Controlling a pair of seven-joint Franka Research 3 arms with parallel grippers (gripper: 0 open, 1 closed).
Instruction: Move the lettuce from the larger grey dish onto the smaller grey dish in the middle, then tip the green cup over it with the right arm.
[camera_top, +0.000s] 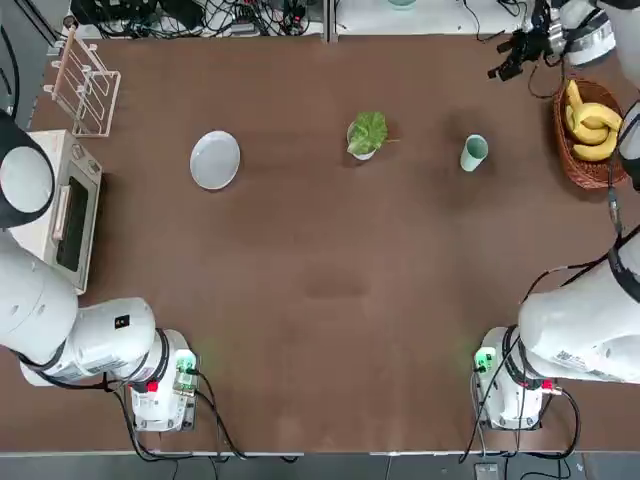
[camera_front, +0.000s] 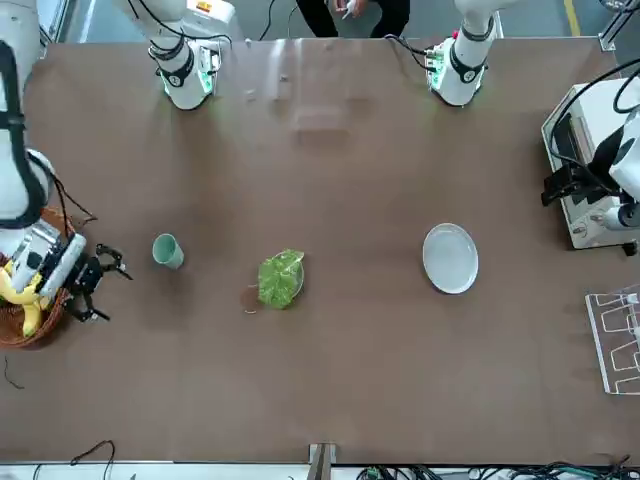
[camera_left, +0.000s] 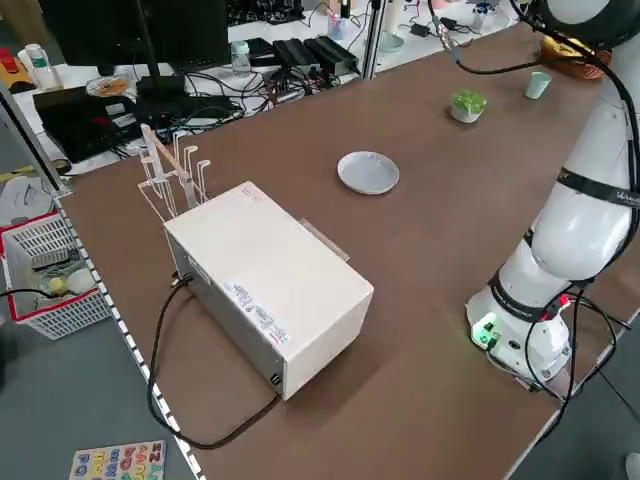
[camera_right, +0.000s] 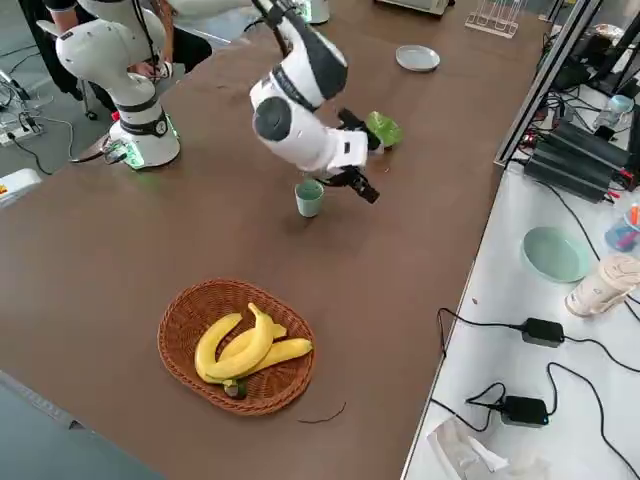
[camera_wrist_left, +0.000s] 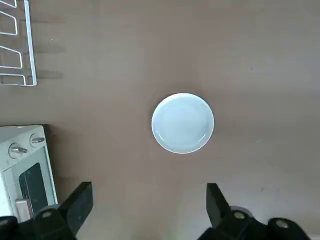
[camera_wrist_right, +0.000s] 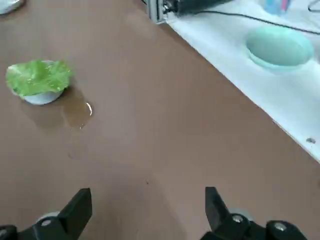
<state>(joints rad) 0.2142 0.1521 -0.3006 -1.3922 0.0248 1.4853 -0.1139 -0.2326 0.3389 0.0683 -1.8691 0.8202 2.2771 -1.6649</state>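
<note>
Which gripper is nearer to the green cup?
The right. The right gripper hovers open just to the right of the green cup; the left gripper is across the table, near the toaster oven.

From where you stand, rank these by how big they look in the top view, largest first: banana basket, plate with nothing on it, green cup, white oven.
1. White oven
2. Basket
3. Plate
4. Green cup
</note>
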